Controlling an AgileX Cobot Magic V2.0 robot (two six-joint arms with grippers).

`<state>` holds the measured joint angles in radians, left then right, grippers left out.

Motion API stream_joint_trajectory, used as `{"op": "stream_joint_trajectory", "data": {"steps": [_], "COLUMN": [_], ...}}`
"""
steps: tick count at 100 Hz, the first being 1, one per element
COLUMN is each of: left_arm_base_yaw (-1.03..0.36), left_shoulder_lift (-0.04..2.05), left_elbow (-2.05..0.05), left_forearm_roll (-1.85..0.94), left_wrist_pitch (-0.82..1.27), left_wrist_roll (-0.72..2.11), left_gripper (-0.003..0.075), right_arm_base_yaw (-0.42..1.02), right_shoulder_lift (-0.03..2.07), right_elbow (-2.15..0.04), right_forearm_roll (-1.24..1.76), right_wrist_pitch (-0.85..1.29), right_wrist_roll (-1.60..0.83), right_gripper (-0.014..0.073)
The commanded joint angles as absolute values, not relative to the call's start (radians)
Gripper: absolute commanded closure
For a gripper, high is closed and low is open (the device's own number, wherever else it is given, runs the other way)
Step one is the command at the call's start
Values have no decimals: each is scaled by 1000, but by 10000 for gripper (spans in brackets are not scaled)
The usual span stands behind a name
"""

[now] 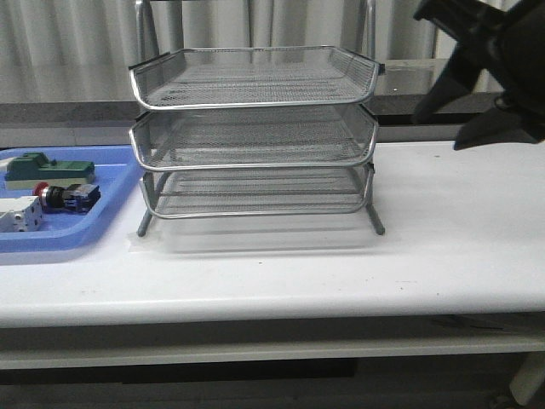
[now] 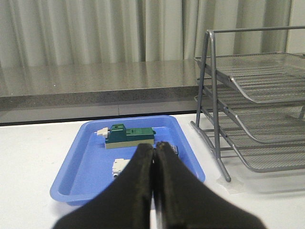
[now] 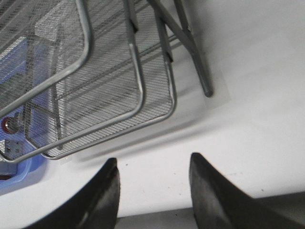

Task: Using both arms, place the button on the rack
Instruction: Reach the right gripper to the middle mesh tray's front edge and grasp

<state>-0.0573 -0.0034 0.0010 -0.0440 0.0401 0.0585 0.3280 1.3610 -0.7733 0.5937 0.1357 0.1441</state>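
The button (image 1: pixel 66 196), with red cap and black body, lies in the blue tray (image 1: pixel 111 183) at the left. In the left wrist view it is mostly hidden behind my fingers; only a sliver of it (image 2: pixel 175 150) shows. My left gripper (image 2: pixel 155 146) is shut and empty, hovering over the tray's near side, out of the front view. The rack (image 1: pixel 255 128) stands mid-table and also shows in the left wrist view (image 2: pixel 257 109). My right gripper (image 1: pixel 438 129) is open and empty, raised to the right of the rack. In its wrist view (image 3: pixel 153 160) it looks down on the rack's corner (image 3: pixel 143 90).
A green block (image 1: pixel 47 169) and a white block (image 1: pixel 19 213) share the blue tray; both also show in the left wrist view, the green block (image 2: pixel 128 135) and the white block (image 2: pixel 119 167). A grey counter ledge (image 2: pixel 95 86) runs behind the table.
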Motion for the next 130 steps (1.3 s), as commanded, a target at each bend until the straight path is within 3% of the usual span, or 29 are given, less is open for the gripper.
{"op": "stream_joint_trajectory", "data": {"steps": [1, 56, 113, 130], "left_arm_base_yaw": [-56, -56, -56, -56], "left_shoulder_lift": [-39, -39, -39, -39], "left_elbow": [47, 47, 47, 47], "left_forearm_roll": [-50, -50, -50, -50], "left_wrist_pitch": [-40, -40, -40, -40], "left_wrist_roll": [48, 48, 48, 48], "left_gripper": [741, 741, 741, 741], "right_arm_base_yaw": [342, 353, 353, 353], "right_shoulder_lift": [1387, 1665, 1735, 1735], "right_elbow": [-854, -1060, -1129, -1129], "right_forearm_roll": [600, 611, 622, 623], "right_wrist_pitch": [85, 115, 87, 87], "right_wrist_roll": [133, 133, 133, 133], "right_gripper": [231, 231, 231, 298]}}
